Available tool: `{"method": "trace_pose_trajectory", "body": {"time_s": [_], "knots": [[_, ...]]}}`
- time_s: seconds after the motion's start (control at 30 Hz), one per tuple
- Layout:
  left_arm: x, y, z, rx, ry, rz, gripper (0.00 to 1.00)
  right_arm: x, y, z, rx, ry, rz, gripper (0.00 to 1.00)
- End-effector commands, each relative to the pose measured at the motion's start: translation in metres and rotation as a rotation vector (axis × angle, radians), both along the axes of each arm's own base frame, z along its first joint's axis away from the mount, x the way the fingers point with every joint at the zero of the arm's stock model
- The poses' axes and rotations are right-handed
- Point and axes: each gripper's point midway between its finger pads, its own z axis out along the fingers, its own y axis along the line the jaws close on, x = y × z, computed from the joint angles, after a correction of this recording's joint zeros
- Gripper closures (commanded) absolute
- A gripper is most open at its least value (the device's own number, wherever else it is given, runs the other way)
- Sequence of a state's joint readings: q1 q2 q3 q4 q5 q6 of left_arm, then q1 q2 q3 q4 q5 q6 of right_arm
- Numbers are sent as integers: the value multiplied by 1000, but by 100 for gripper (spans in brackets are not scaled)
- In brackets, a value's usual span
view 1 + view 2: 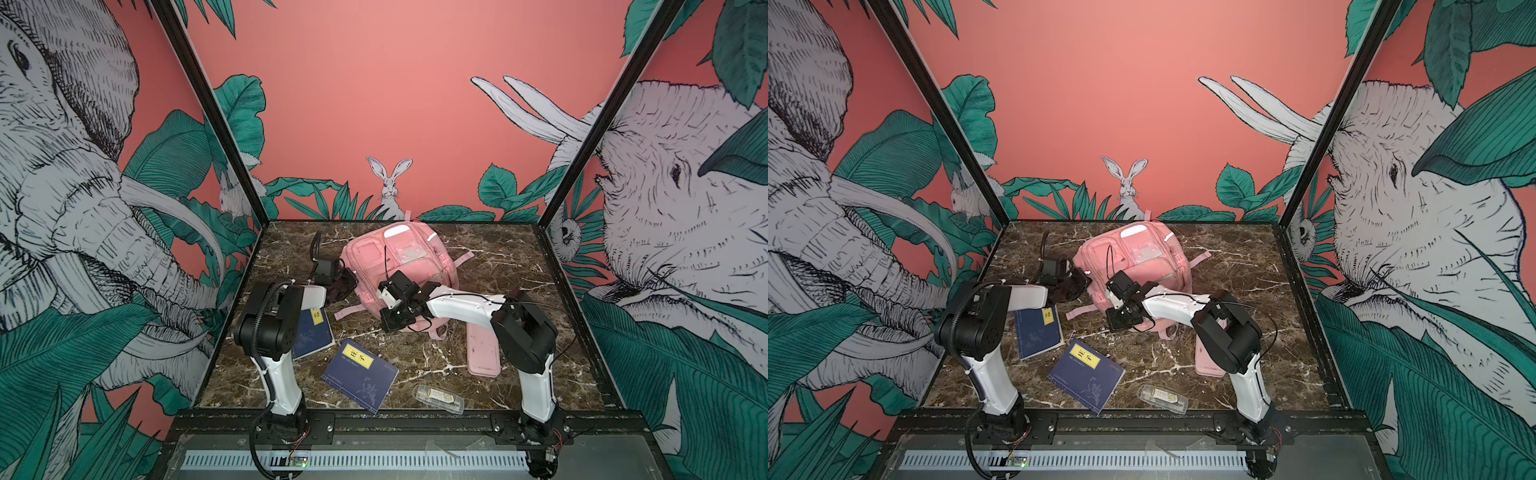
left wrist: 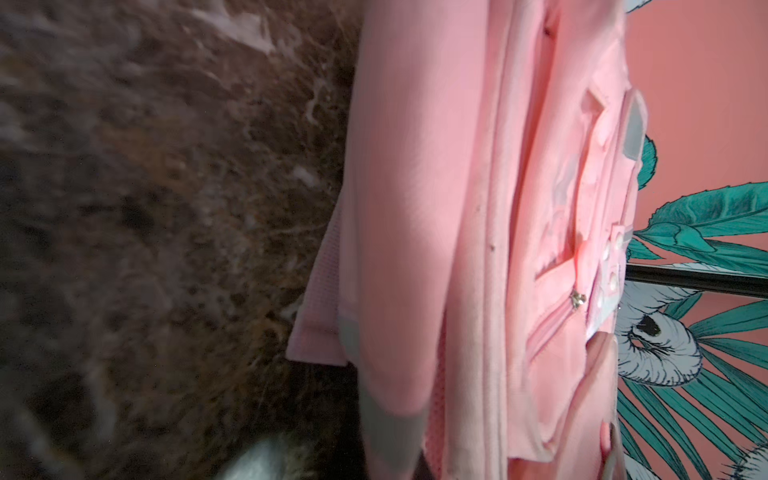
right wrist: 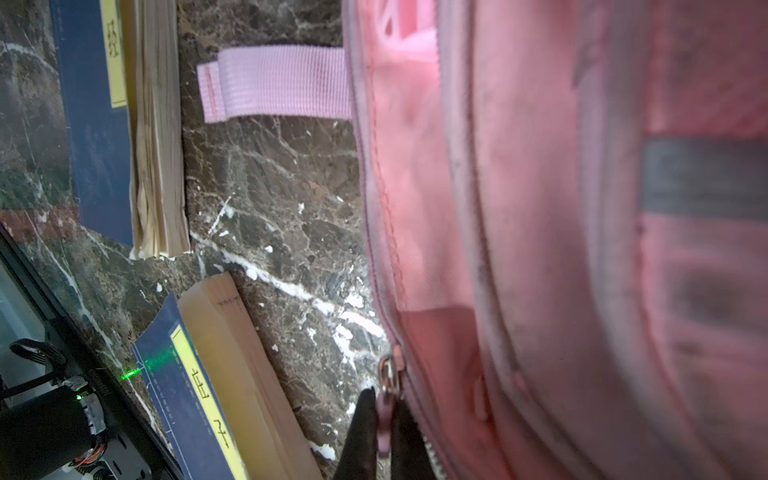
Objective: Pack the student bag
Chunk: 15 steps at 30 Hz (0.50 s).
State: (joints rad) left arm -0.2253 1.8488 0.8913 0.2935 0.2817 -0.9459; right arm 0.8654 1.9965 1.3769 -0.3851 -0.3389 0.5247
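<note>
The student bag [image 1: 409, 259] [image 1: 1142, 257], a soft pink backpack with zipped pockets, lies at the back middle of the marble table in both top views. My left gripper [image 1: 345, 286] [image 1: 1079, 284] presses against its left side. In the left wrist view the bag [image 2: 436, 208] and a grey strip [image 2: 386, 436] of it run down between the jaws; the fingers themselves are hidden. My right gripper [image 1: 392, 322] [image 3: 384, 415] sits at the bag's near edge, its black fingers shut on the pink zipper pull [image 3: 384, 432] below a metal ring [image 3: 388, 370].
Two blue books [image 1: 312, 336] [image 1: 359, 374] lie in front of the left arm. A flat pink pencil case [image 1: 482, 353] lies under the right arm, and a clear plastic box [image 1: 437, 400] sits near the front edge. A loose pink strap [image 3: 278, 83] trails from the bag.
</note>
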Motion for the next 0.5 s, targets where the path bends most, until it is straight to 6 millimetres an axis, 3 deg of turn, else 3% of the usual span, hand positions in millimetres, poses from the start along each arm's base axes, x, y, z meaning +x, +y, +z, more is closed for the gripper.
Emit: {"method": "trace_pose_trajectory", "body": {"time_s": [0.0, 0.13, 0.2, 0.47], "knots": [[-7, 14, 17, 16, -33, 30, 100, 18, -13, 15, 31, -57, -21, 100], [-18, 22, 22, 22, -36, 41, 100, 35, -41, 19, -5, -92, -55, 100], [-25, 22, 22, 15, -31, 36, 100, 35, -59, 11, -45, -82, -63, 100], [-57, 0, 9, -45, -2, -28, 100, 60, -97, 20, -120, -139, -91, 100]]}}
